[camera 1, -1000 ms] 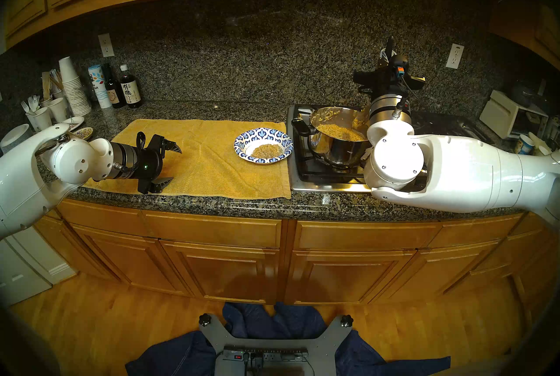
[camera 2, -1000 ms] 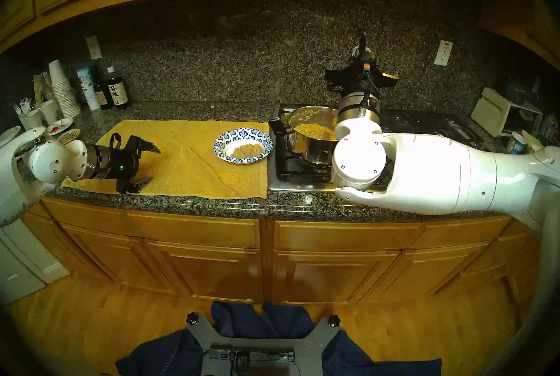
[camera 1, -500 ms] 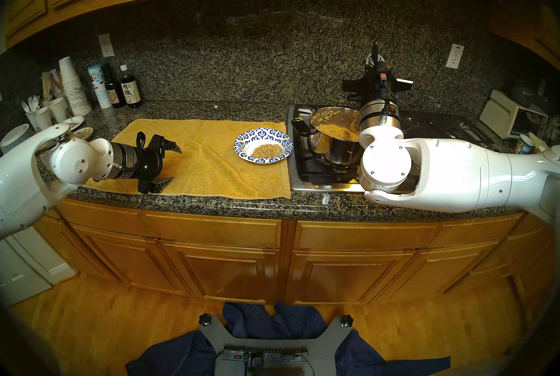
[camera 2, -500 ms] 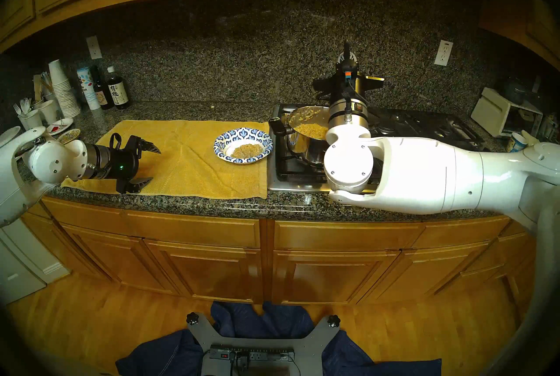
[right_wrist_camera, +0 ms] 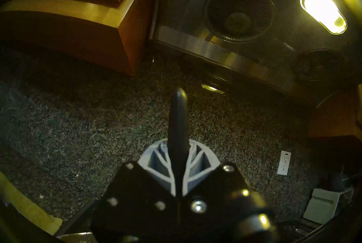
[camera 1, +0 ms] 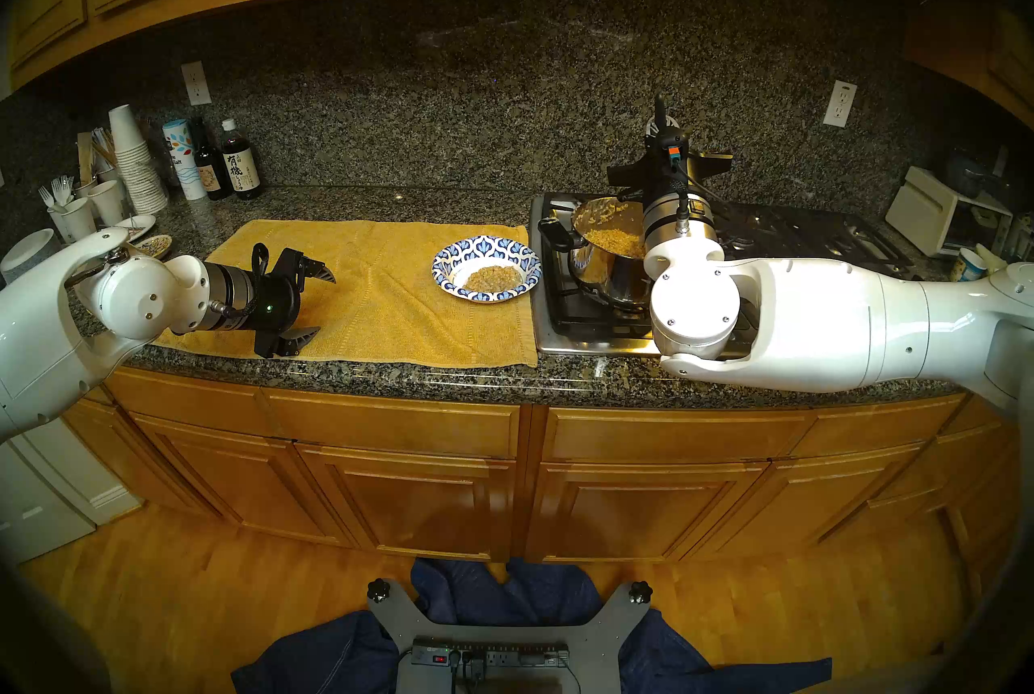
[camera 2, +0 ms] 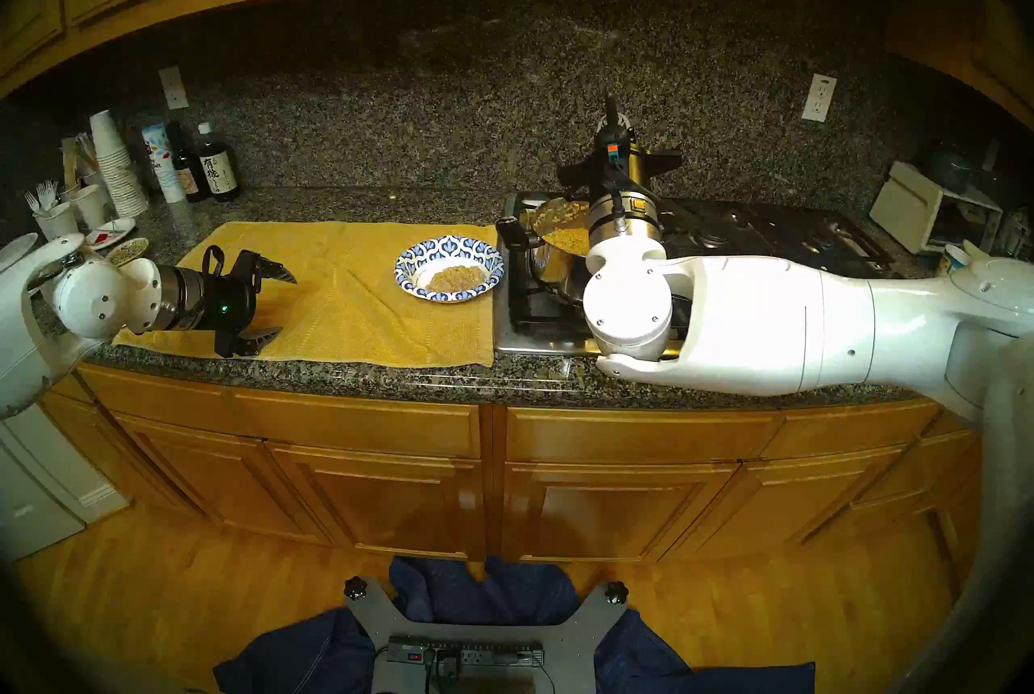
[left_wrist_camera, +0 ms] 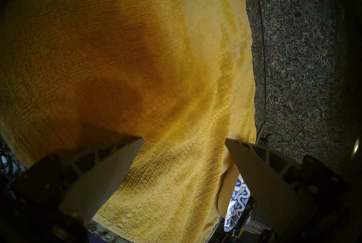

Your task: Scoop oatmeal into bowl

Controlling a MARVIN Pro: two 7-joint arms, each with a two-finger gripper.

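**Right claw clamped on a dark utensil handle above the pot; oatmeal in pot and bowl**

A shiny steel pot (camera 1: 607, 251) is seen on the stove (camera 1: 565, 329) at the right of the granite counter (camera 1: 391, 377), with yellowish oatmeal (camera 1: 615, 240) lying inside it and smeared on its far inner wall. Just to the left of the stove, a blue-and-white patterned paper bowl (camera 1: 487, 244) is set on the right end of a yellow towel (camera 1: 386, 296); a smaller tan heap of oatmeal is held in its white centre.

The right gripper (right_wrist_camera: 179, 150) is raised over the far right part of the pot and tilted upward. Its grey fingers (right_wrist_camera: 156, 158) are pressed together around a slim dark handle (right_wrist_camera: 178, 111), which sticks out beyond the fingertips toward the backsplash. The utensil's working end is hidden in every view.

The left gripper (camera 1: 313, 304) is held above the left end of the towel, well apart from the bowl. Its jaws are spread wide and nothing is held between them.

Paper cups (camera 1: 131, 156) and dark bottles (camera 1: 240, 167) are grouped at the far left of the counter.
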